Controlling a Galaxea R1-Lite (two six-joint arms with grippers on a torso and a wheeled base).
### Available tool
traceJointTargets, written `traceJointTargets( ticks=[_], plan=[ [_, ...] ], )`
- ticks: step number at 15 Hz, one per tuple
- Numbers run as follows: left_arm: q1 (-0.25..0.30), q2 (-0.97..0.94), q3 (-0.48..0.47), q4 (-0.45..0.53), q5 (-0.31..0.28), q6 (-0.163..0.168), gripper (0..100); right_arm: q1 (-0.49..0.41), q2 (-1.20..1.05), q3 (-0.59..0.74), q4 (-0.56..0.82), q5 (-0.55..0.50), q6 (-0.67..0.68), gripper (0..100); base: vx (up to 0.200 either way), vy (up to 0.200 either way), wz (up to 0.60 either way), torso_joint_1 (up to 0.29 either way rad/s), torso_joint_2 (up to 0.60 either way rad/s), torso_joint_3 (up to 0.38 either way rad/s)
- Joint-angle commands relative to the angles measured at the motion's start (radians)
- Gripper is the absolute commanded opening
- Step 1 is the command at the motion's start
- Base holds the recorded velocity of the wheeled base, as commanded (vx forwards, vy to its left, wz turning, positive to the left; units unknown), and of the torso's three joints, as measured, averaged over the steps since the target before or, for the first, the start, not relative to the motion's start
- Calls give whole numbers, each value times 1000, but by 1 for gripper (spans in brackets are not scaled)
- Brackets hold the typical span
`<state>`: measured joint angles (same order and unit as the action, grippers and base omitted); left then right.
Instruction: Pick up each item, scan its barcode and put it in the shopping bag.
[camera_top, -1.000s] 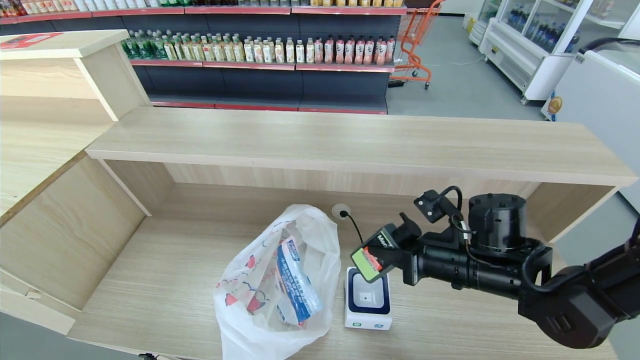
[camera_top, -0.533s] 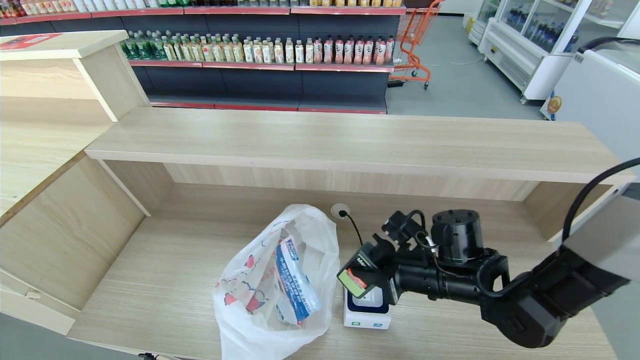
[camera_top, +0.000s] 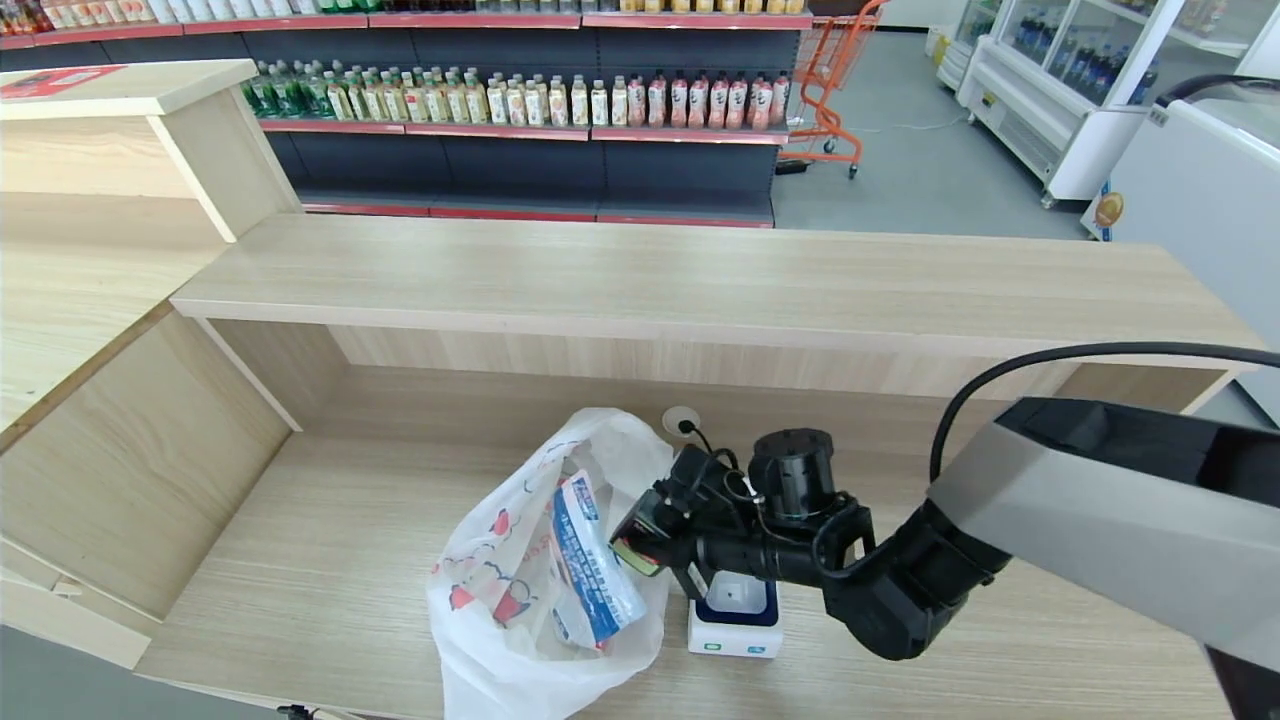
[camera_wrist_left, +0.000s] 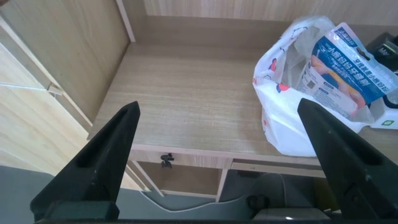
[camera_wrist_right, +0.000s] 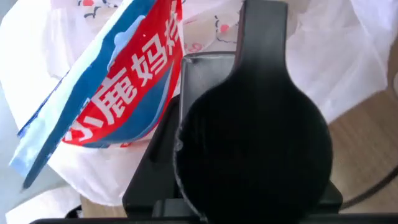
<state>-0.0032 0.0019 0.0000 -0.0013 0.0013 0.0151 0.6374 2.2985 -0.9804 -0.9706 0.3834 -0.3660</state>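
The table (camera_top: 300, 590) is carrying a white shopping bag (camera_top: 500, 620), slumping open. The left claw (camera_wrist_left: 217, 106) is hanging wide apart, well away from the bag. The right claw (camera_top: 640, 532) is gripping a small box (camera_top: 630, 550) at the bag's 3 o'clock rim. The scanner (camera_top: 735, 625) is sitting just beside the bag at 3 o'clock, and a blue packet (camera_top: 590, 570) is lying inside the bag.
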Motion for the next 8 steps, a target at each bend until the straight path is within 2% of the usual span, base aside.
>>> traceJointTargets(
  ticks=[1, 8],
  plan=[
    [0, 0, 0, 0, 0, 0, 100, 2, 76, -63, 1, -1, -5, 0, 0, 0, 0, 0, 0, 0],
    [0, 0, 0, 0, 0, 0, 100, 4, 183, -218, 7, 0, -16, 0, 0, 0, 0, 0, 0, 0]
  ],
)
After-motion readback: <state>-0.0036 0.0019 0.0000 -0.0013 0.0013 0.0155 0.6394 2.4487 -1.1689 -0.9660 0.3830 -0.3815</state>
